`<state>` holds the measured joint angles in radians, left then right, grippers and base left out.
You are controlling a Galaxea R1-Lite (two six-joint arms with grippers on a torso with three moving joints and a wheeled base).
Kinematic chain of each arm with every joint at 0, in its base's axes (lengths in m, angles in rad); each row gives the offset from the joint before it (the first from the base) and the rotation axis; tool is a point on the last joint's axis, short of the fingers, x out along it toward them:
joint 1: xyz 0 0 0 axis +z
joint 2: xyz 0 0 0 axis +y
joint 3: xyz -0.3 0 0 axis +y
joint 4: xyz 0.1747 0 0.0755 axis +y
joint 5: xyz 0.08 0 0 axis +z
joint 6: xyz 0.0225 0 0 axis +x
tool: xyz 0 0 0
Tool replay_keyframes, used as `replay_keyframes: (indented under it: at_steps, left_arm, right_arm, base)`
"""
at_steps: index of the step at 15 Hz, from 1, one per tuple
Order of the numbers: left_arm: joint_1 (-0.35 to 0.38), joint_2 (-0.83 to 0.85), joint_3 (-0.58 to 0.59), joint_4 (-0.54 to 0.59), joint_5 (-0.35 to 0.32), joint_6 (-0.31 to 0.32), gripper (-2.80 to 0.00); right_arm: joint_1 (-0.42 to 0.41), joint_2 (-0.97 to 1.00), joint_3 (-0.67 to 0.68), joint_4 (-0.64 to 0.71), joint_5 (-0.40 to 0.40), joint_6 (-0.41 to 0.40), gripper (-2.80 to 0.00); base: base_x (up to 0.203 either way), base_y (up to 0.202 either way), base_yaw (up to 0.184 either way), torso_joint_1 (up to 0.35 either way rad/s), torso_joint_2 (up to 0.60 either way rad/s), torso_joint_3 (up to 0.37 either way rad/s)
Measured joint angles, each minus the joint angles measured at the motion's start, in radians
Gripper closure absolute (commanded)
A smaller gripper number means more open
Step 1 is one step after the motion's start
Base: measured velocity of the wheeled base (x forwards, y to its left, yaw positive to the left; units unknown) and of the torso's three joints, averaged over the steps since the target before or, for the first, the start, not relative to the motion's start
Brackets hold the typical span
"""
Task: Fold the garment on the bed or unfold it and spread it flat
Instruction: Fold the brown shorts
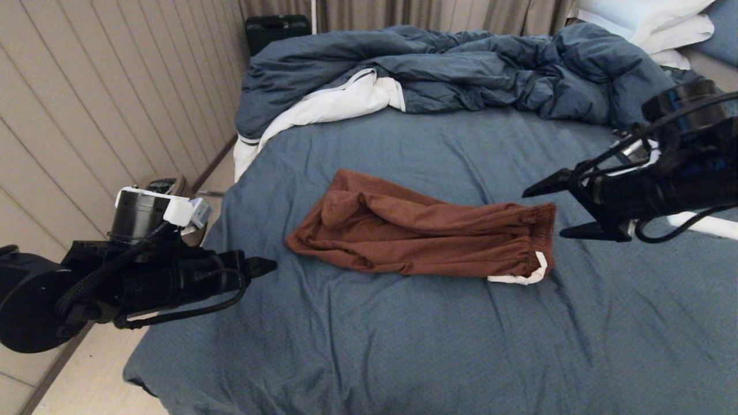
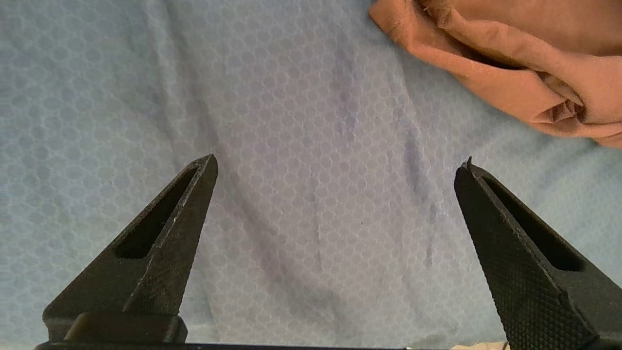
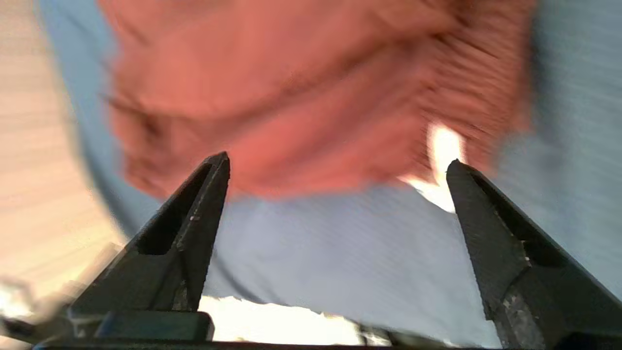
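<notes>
Shorts (image 1: pixel 421 236) of rust-brown knit lie bunched on the slate-blue sheet of the bed (image 1: pixel 403 346), near its middle. Their long axis runs across the head view, from the left gripper's side to the right gripper's side. The gathered waistband (image 1: pixel 539 239) is the end facing the right gripper (image 1: pixel 556 210), with a loop of white drawstring (image 1: pixel 522 278) poking out at its lower corner. The crumpled leg ends (image 1: pixel 323 230) point toward the left gripper (image 1: pixel 268 266).

The right gripper hangs just past the waistband end, fingers spread wide apart and holding nothing; the waistband sits a little beyond the fingertips and is not touched. In the right wrist view the garment (image 3: pixel 311 97) fills the space ahead of the open fingers (image 3: pixel 194 233), blurred.

The left gripper points steeply down, near the leg end but clear of it, fingers (image 2: pixel 165 243) also wide apart over bare sheet, the cloth's hem (image 2: pixel 510 73) off beyond one fingertip.

Behind the shorts a rumpled dark blue duvet (image 1: pixel 461 69) with white lining is heaped, white pillows (image 1: pixel 651 23) beyond.
</notes>
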<state>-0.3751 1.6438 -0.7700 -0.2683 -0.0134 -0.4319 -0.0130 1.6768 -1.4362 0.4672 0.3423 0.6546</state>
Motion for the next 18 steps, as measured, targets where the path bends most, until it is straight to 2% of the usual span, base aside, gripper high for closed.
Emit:
replay_keyframes:
  at_steps: [4, 8, 9, 13, 18]
  left_arm:
    - [-0.002, -0.019, 0.015, 0.000, -0.002, 0.001, -2.80]
    - [-0.002, -0.025, 0.026, 0.000, -0.002, 0.001, -2.80]
    - [-0.002, -0.026, 0.027, 0.000, -0.001, 0.000, 0.00]
    - [0.007, -0.040, 0.024, -0.001, 0.012, -0.008, 0.00]
    - [0.035, -0.074, 0.022, 0.000, 0.004, -0.012, 0.00]
  right_arm:
    - [-0.022, -0.060, 0.069, 0.146, -0.005, -0.285, 0.00]
    - [-0.063, -0.077, 0.093, 0.211, -0.074, -0.481, 0.00]
    - [-0.078, -0.076, 0.099, 0.208, -0.078, -0.499, 0.00]
    - [-0.123, -0.038, 0.099, 0.201, -0.079, -0.504, 0.00]
    - [-0.128, -0.011, 0.088, 0.187, -0.079, -0.499, 0.00]
  base:
    - [0.000, 0.000, 0.000, 0.000, 0.00, 0.000]
    - [0.000, 0.000, 0.000, 0.000, 0.00, 0.000]
    - [0.000, 0.000, 0.000, 0.000, 0.00, 0.000]
    - [0.000, 0.000, 0.000, 0.000, 0.00, 0.000]
    - [0.000, 0.000, 0.000, 0.000, 0.00, 0.000]
